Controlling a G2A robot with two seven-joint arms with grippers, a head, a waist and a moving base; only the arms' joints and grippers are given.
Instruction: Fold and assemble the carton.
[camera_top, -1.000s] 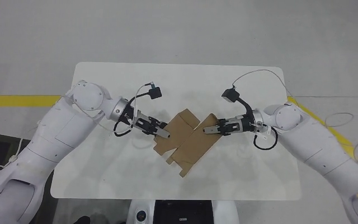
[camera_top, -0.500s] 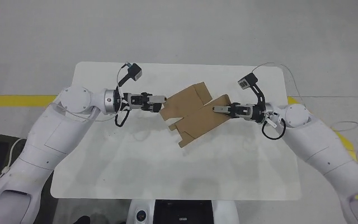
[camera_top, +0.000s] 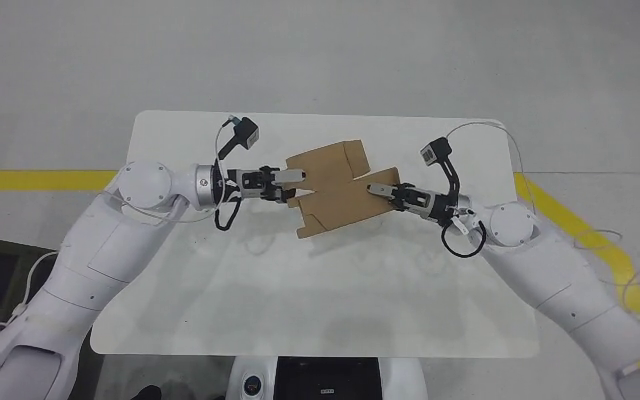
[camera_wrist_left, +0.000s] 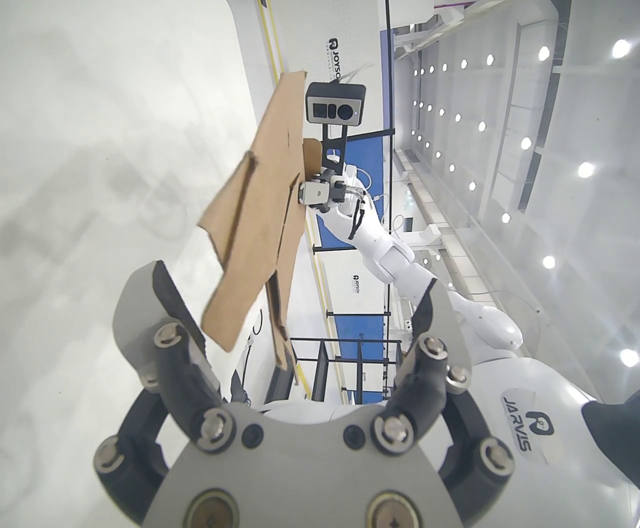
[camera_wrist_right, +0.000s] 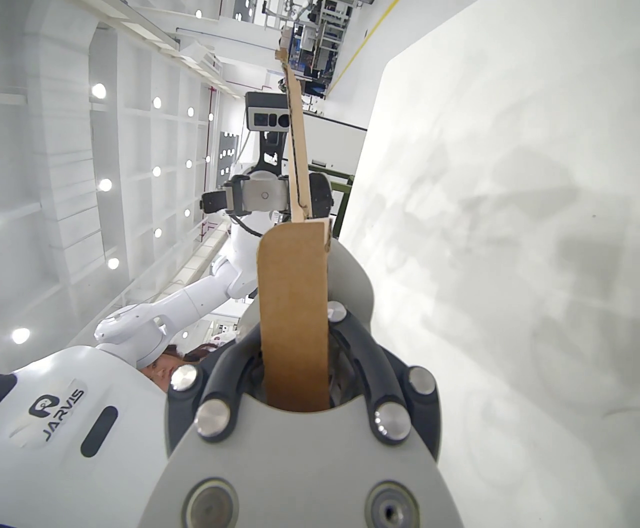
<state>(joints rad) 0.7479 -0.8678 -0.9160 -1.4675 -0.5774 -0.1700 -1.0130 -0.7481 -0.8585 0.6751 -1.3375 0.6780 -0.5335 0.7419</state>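
Right jaws clamped on carton (camera_top: 330, 188), carried leftward, left jaws spread.

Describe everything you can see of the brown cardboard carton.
The brown cardboard carton is a flat, unassembled blank of plain thin board, with several flaps divided by slits and fold lines. It is held clear of the white table, broad face up and slightly tilted. The right claw is shut on a flap at one end. The left claw stands open at the opposite end, its fingers either side of a corner flap. Whether they touch it cannot be told.
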